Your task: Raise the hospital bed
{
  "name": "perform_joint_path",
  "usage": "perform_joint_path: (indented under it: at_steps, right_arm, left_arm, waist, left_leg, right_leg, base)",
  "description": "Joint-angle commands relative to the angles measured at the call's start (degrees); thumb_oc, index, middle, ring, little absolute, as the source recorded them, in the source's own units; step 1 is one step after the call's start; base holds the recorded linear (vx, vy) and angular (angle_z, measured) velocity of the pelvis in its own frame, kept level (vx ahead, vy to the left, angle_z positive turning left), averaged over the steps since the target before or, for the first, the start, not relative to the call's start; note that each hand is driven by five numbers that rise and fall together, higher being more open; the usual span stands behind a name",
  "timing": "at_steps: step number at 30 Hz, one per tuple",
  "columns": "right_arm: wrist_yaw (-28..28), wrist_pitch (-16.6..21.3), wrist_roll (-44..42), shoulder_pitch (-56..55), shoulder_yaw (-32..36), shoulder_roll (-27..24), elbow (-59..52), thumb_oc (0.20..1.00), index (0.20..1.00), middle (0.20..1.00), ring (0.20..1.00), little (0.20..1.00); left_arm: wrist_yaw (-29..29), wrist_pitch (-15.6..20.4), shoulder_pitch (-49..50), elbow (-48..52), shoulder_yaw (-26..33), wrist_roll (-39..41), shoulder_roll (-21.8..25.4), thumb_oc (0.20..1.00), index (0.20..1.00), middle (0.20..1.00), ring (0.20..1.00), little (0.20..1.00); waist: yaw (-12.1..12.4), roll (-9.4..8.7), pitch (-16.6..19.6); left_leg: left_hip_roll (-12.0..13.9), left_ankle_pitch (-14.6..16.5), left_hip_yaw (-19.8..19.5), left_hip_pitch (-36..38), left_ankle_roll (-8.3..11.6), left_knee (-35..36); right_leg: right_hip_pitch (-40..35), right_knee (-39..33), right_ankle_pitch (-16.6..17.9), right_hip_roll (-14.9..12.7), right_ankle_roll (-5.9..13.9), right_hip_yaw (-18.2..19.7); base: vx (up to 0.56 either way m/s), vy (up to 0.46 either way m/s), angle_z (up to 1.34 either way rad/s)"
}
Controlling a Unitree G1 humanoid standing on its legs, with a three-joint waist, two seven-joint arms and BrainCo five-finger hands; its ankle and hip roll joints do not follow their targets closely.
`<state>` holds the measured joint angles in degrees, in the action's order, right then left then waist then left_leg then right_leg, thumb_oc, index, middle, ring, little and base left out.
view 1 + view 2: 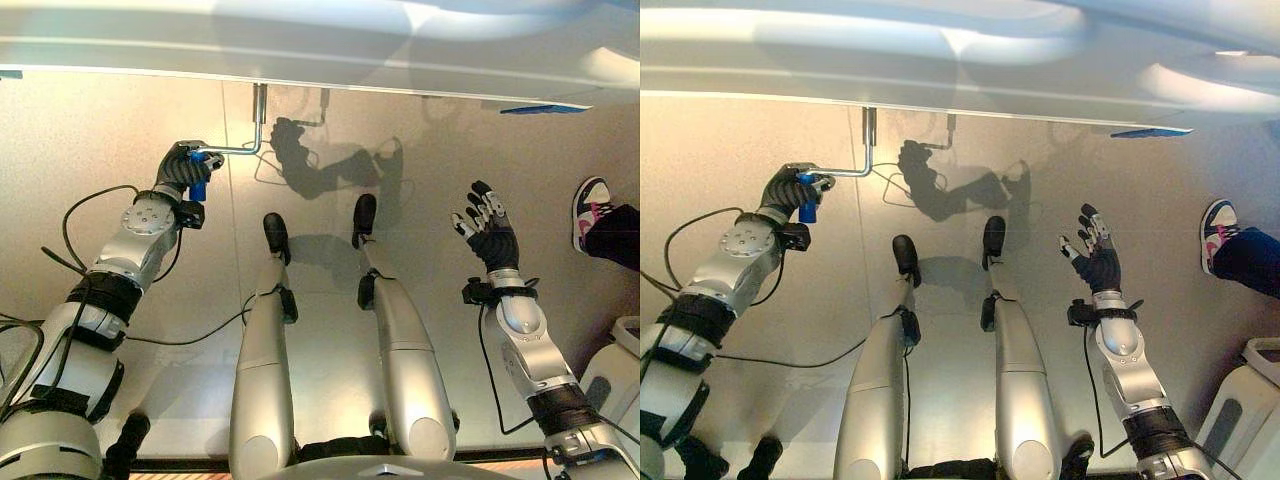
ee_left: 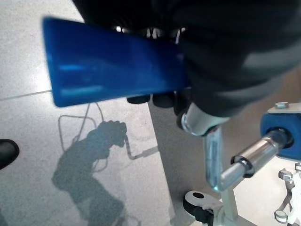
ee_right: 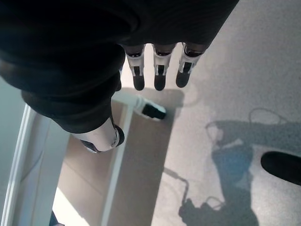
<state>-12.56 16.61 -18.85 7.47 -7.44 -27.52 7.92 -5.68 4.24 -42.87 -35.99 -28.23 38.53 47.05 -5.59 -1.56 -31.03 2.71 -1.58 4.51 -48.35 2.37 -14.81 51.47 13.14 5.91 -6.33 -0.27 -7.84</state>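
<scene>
hospital bed point(image 1: 320, 50): cut off by the top edge of both eye views, outer face and near edge alone in frame.
crank handle point(image 2: 113, 66): blue grip partly hidden under the left hand point(image 1: 185, 165), whose fingers curl round it; blurred at close range in the left wrist view.
person's shoe point(image 1: 592, 208): leg cut off by the right edge.
white bin point(image 1: 1250, 400): cut off at the lower right corner.

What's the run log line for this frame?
left hand: shut on crank handle | right hand: open, idle, over floor | bed: ahead
</scene>
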Motion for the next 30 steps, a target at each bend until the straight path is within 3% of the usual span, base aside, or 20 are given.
perform_joint_path:
  at_steps: [1, 9, 15, 30]
  right_arm:
    - [0.46, 1.08, -0.79, -4.93, 1.51, -2.05, -5.74, 1.000, 1.000, 1.000, 1.000, 1.000]
    - [0.74, 1.22, -1.67, -4.60, 2.83, -3.41, -7.75, 1.000, 1.000, 1.000, 1.000, 1.000]
    - [2.74, 1.52, -1.40, -5.65, 2.97, -4.77, -10.65, 1.000, 1.000, 1.000, 1.000, 1.000]
    - [2.96, 3.29, -2.94, -5.76, 5.31, -6.27, -13.75, 1.000, 1.000, 1.000, 1.000, 1.000]
  left_arm:
    - [-1.23, 0.70, 0.32, -1.34, 5.22, -4.64, 3.88, 0.200, 0.200, 0.200, 0.200, 0.200]
    - [-2.27, -1.42, -2.89, -8.10, 5.05, -11.76, 1.58, 0.200, 0.200, 0.200, 0.200, 0.200]
    - [-1.26, -3.82, -5.30, -13.40, 3.20, -21.85, 2.32, 0.200, 0.200, 0.200, 0.200, 0.200]
    - [-3.14, -4.84, -8.61, -21.14, 2.42, -27.75, 0.74, 0.200, 0.200, 0.200, 0.200, 0.200]
  waist:
    - [-0.25, 0.23, 1.23]
    - [-0.48, -1.20, 1.23]
    - [-0.54, -2.03, 1.23]
    - [-0.96, -2.45, 1.23]
  left_leg:
    - [0.77, 1.46, -3.09, -1.75, 2.15, -3.12]
    - [0.44, 4.01, -3.81, -8.15, 1.53, -9.92]
    - [1.03, 5.29, -4.02, -11.76, 1.20, -12.70]
    - [1.33, 7.05, -4.01, -17.57, 0.87, -17.06]
  right_leg:
    - [-1.30, 6.42, -5.21, -6.24, 10.74, 1.04]
    - [3.15, 10.33, -5.55, -6.31, 10.88, 1.49]
    - [6.16, 11.75, -6.17, -6.13, 10.98, 1.69]
    - [11.25, 14.26, -6.80, -6.42, 11.28, 1.68]
  base:
    - [-0.03, 0.003, 0.00]
    - [-0.04, 0.041, 0.00]
    - [-0.01, 0.019, -0.03]
    - [0.00, 0.024, -0.02]
